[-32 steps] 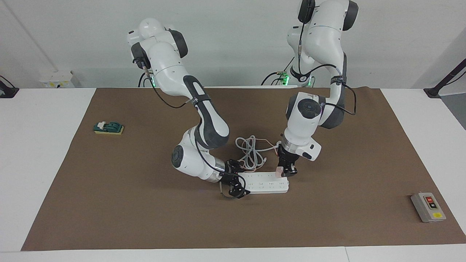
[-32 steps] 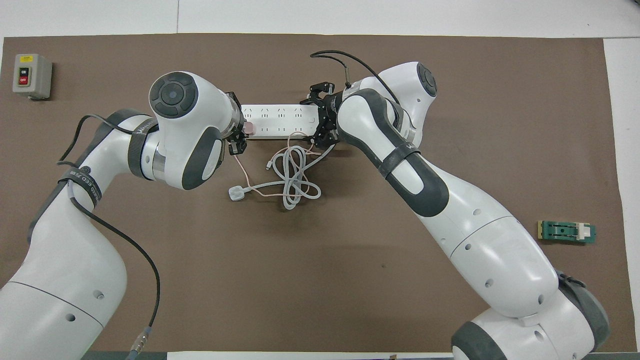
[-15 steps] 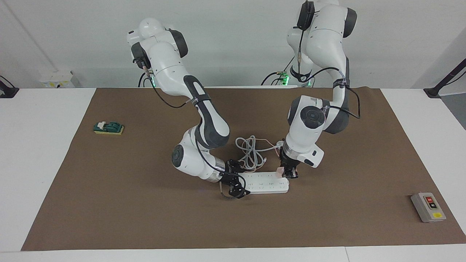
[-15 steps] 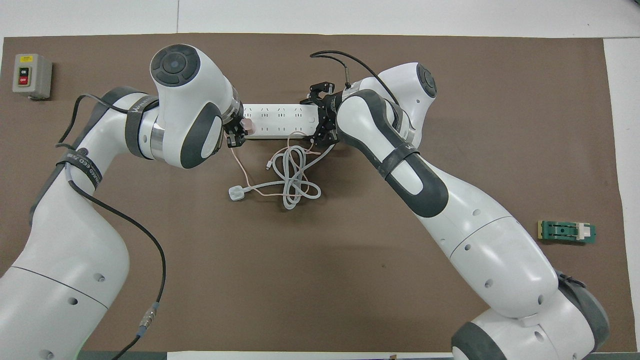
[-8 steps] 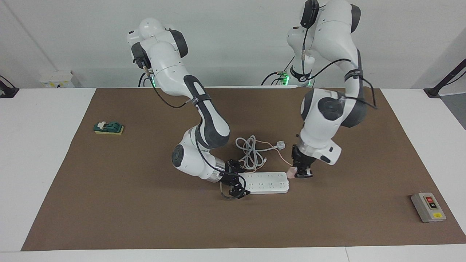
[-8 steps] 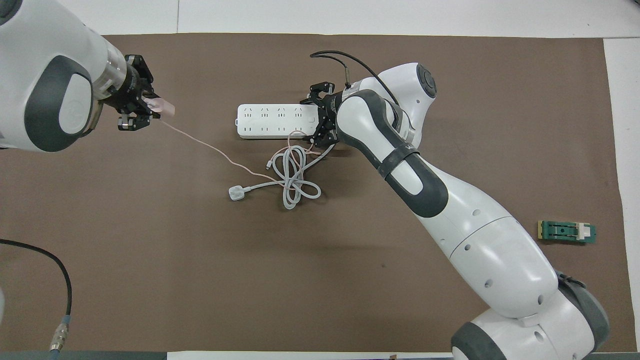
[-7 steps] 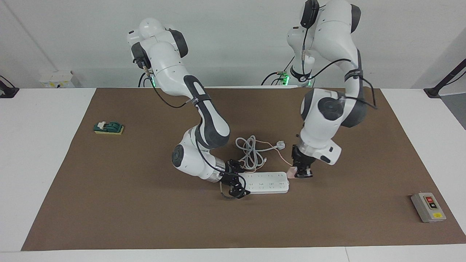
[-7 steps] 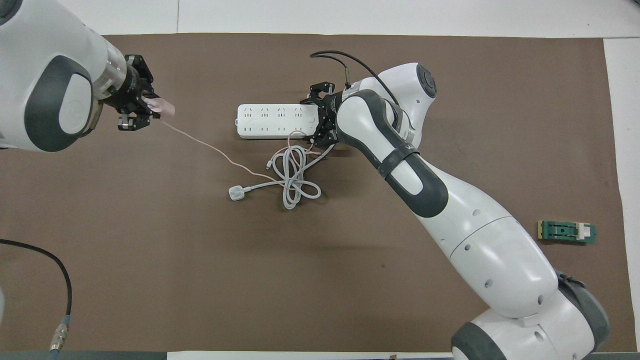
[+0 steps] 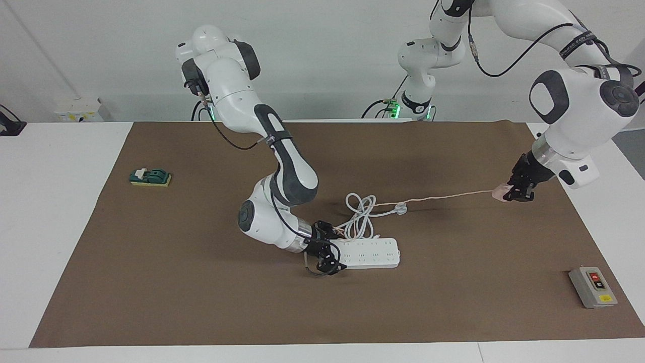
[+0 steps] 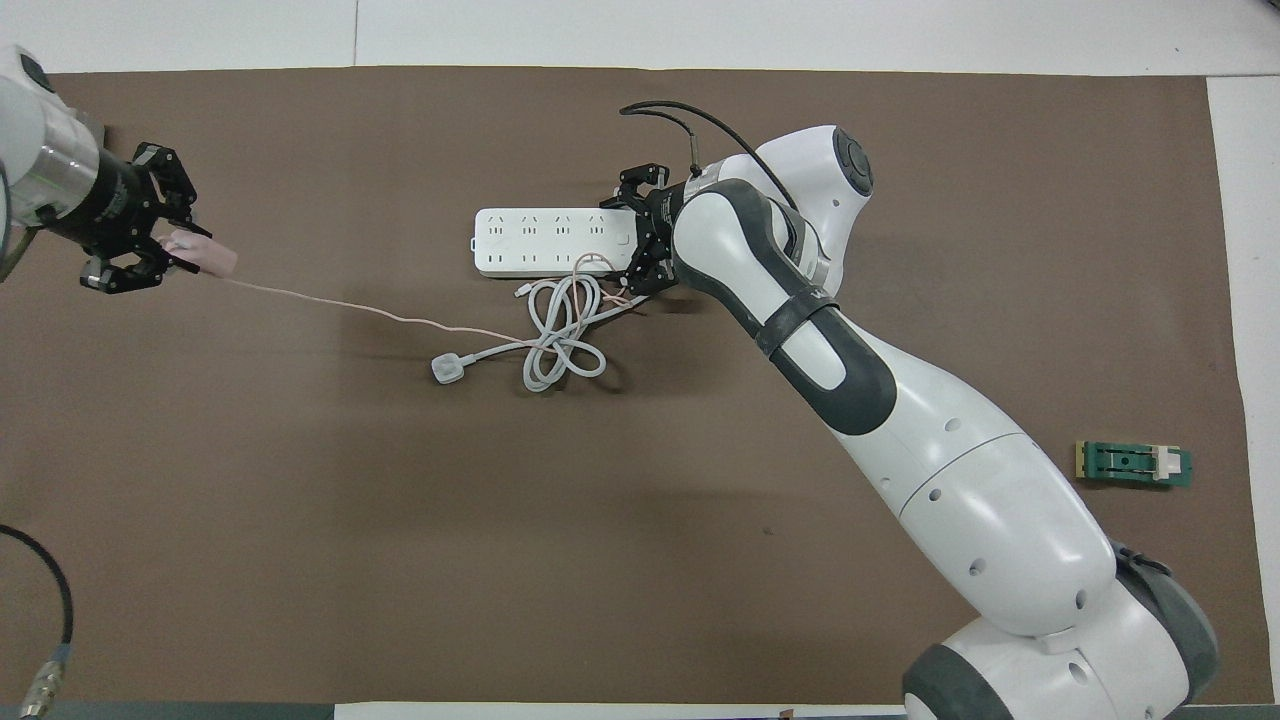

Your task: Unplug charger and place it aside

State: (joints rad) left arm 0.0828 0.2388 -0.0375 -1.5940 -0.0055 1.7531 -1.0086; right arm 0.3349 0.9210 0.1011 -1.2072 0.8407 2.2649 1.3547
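Observation:
The pale pink charger (image 9: 499, 192) is out of the white power strip (image 9: 370, 253) and held above the mat by my left gripper (image 9: 510, 193), which is shut on it, toward the left arm's end of the table. In the overhead view the charger (image 10: 207, 259) sticks out of the left gripper (image 10: 165, 250). Its thin pink cable (image 10: 330, 301) runs taut back to the coil beside the power strip (image 10: 550, 243). My right gripper (image 9: 327, 256) clamps the strip's end toward the right arm's side, also in the overhead view (image 10: 640, 235).
A white plug (image 10: 447, 369) with a thick white cable coil (image 10: 560, 345) lies just nearer to the robots than the strip. A grey switch box (image 9: 592, 287) sits at the left arm's end, a green block (image 9: 150, 177) at the right arm's end. Brown mat (image 9: 201, 302) covers the table.
The left gripper pulled the charger off the power strip and carried it toward the left arm's end of the table. The pink cable drew taut and dragged the white plug and coil. The right gripper stayed.

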